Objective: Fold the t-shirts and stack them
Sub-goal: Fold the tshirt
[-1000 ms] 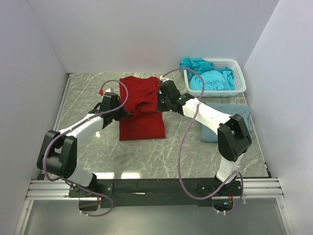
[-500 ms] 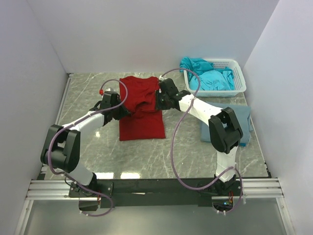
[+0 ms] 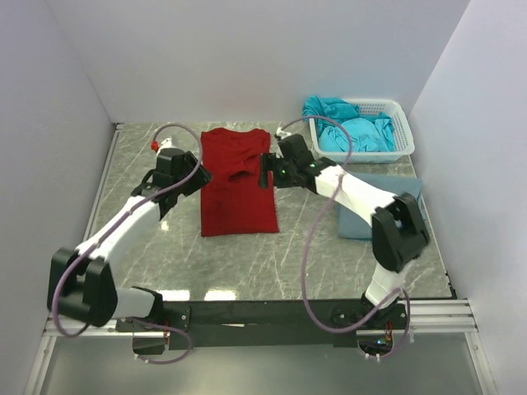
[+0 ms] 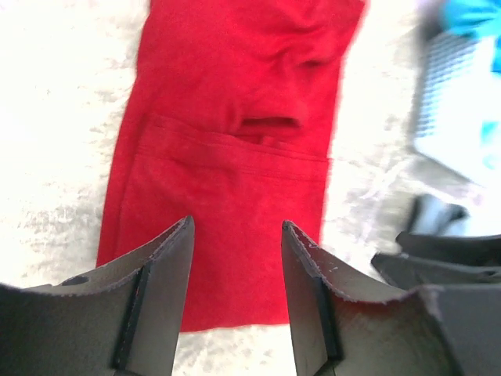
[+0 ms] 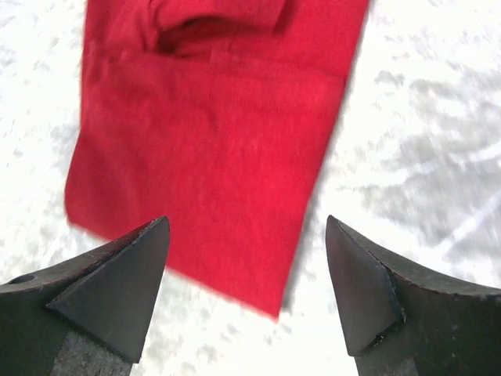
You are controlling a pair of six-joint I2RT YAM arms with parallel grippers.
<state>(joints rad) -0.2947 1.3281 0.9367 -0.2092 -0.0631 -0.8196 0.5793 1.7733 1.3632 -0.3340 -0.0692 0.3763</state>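
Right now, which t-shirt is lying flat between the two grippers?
The dark red t-shirt, laid out mid-table. The grey-blue t-shirt lies off to the right, and the turquoise t-shirts are bunched in the white basket.

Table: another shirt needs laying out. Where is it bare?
Widest bare marble: between the near hem of the red shirt and the arm bases. A narrower strip lies between the left wall and left arm. Crowded on the right: basket, grey-blue shirt, right arm.

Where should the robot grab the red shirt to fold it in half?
Probably the red shirt by its two near corners, one from each side. It lies flat as a long strip, with both side edges free on the table.
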